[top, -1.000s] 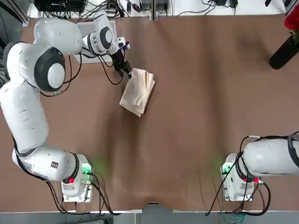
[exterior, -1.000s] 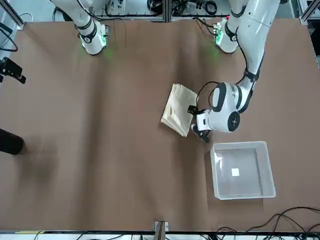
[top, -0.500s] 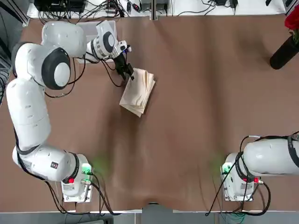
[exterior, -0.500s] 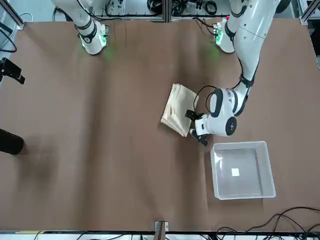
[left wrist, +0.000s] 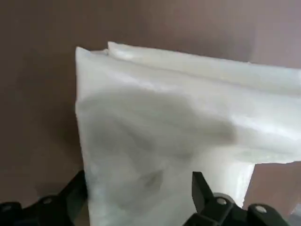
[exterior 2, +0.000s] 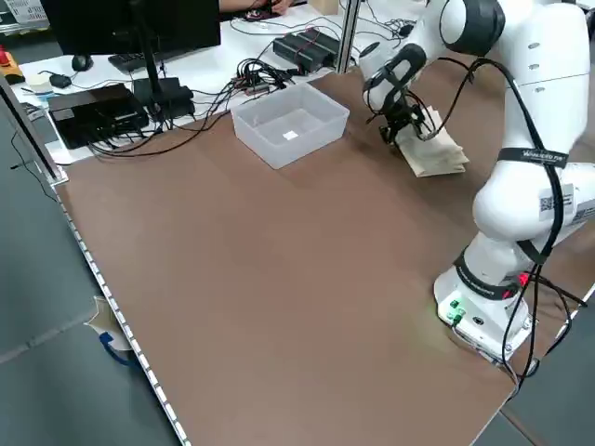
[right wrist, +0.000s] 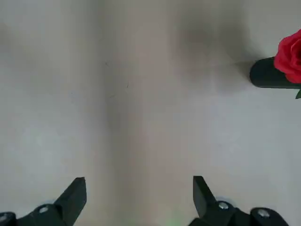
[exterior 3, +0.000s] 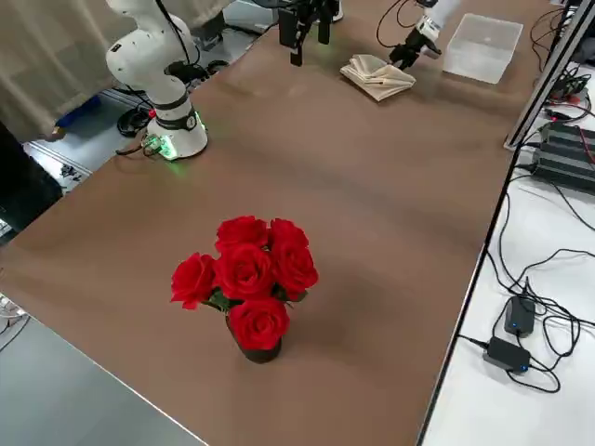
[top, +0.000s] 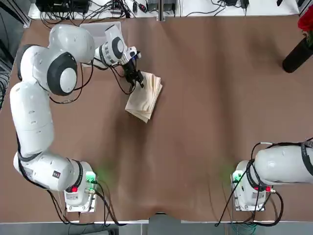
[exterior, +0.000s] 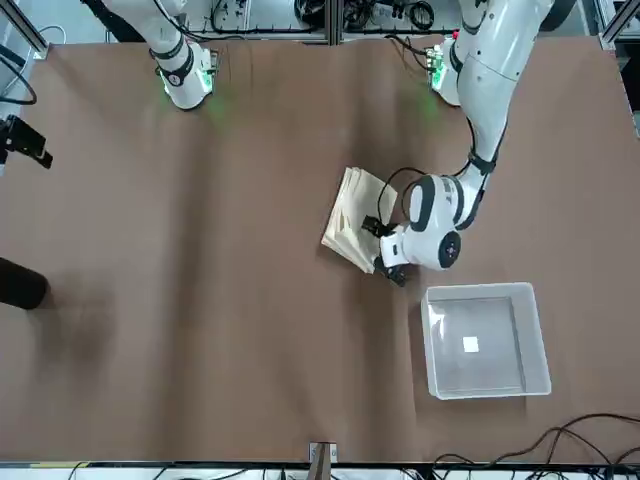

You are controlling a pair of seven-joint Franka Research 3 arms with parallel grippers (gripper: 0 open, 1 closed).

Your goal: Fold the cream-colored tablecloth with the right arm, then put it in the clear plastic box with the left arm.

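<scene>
there are two robot arms, two grippers, one folded cloth, one clear plastic box and one black vase of red roses on or over the one brown table. the cream-colored tablecloth is a single folded bundle with several layers showing at its edges, lying on the table on the robot's left side, just beside the box and apart from it. the left gripper is over the cloth's edge nearest the left arm, its two fingers spread wide with part of the cloth showing between them; whether they touch it, i cannot tell. the right gripper hangs parked off at the robot's right, its two fingers wide apart and released, with nothing between them. as for writing, a small white label shows in the box, but nothing on it can be read, and no brand can be made out on the arms. of containers there are two: the clear plastic box, upright and open at the top, holding no cloth, and the black vase, holding a bunch of about six red roses, at the robot's right side of the table.
</scene>
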